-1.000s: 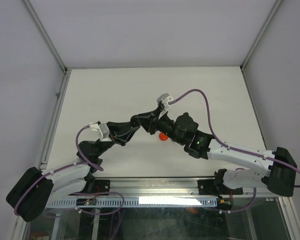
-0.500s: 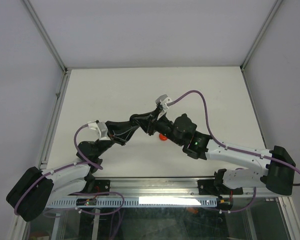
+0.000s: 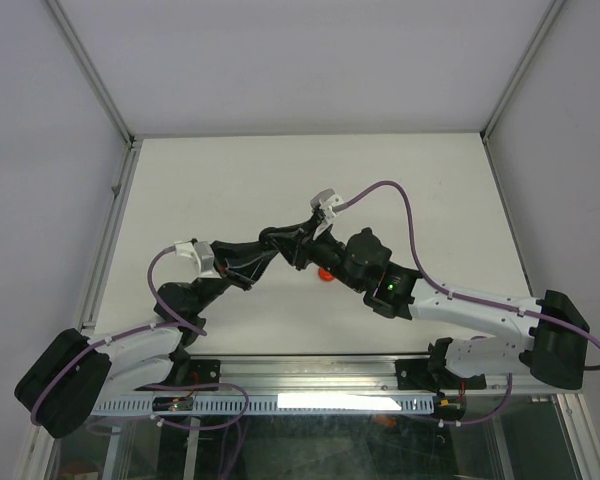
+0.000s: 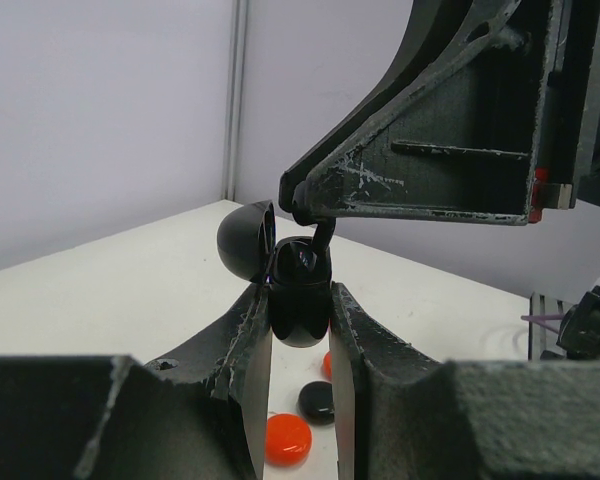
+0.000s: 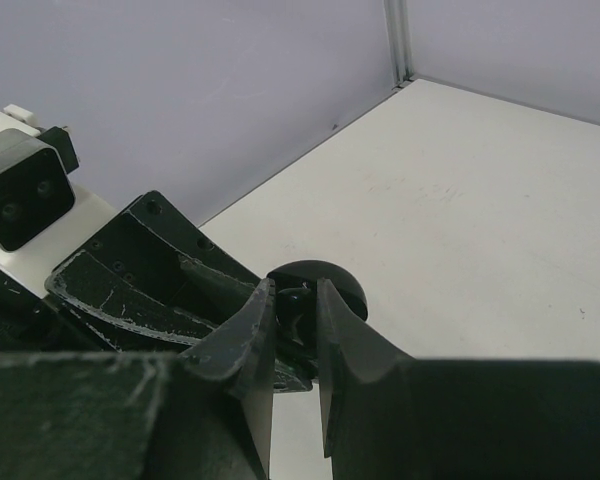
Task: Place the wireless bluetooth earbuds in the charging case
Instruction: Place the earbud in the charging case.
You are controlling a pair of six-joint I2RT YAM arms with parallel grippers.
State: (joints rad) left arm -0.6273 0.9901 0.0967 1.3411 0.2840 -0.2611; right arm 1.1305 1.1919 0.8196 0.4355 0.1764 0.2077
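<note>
One charging case, one black disc

Bright even light, soft shadows; wrist cams' foregrnd blurry.

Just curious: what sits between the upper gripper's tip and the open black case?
In the left wrist view, a small black earbud, pinched by the right gripper, dips into the charging case the left gripper holds.
</note>
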